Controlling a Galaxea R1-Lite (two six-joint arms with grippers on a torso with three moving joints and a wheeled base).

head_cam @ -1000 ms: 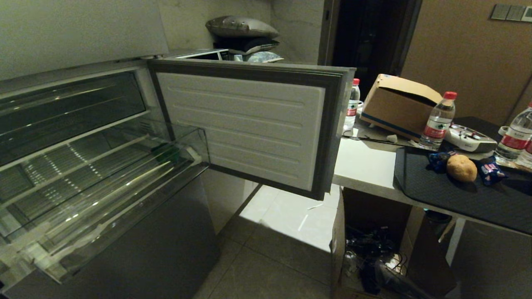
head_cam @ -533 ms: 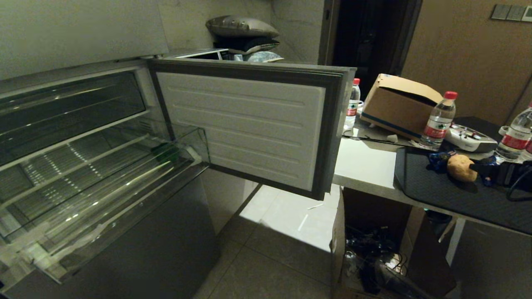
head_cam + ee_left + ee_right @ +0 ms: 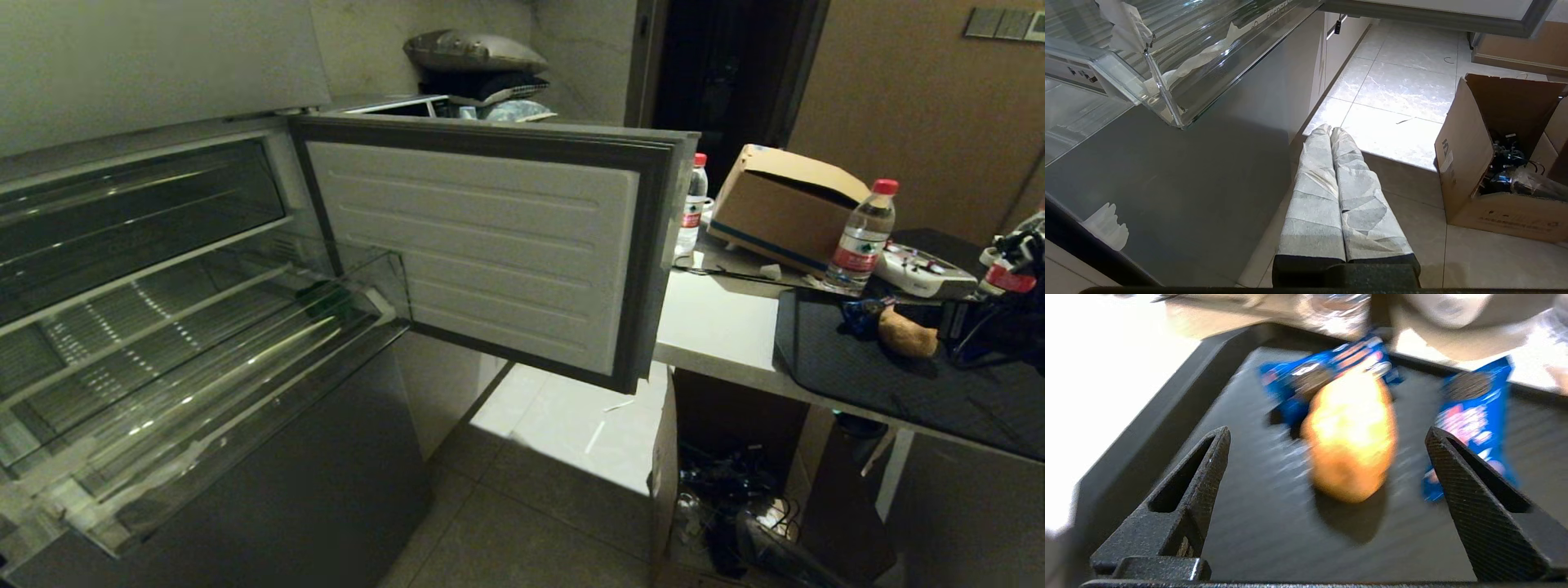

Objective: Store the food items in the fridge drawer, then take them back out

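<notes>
Food items sit in two places: a dark green lump (image 3: 326, 304) lies at the far right end of the fridge drawer (image 3: 204, 384), which is pulled out below the open fridge door (image 3: 490, 245), while a yellow-brown potato-like item (image 3: 1349, 437) rests on the black tray (image 3: 1167, 416) on the white surface (image 3: 718, 322), with blue snack packets (image 3: 1474, 416) just beside it. Right claw (image 3: 1327, 457) hovers over the tray, its two dark fingers (image 3: 1208, 457) spread wide on either side of the yellow-brown item, gripping nothing. Left claw (image 3: 1331, 132) hangs low before the grey fridge panel, its paper-wrapped fingers (image 3: 1314, 188) pressed together and empty, near a cardboard box (image 3: 1474, 163) on the floor.
</notes>
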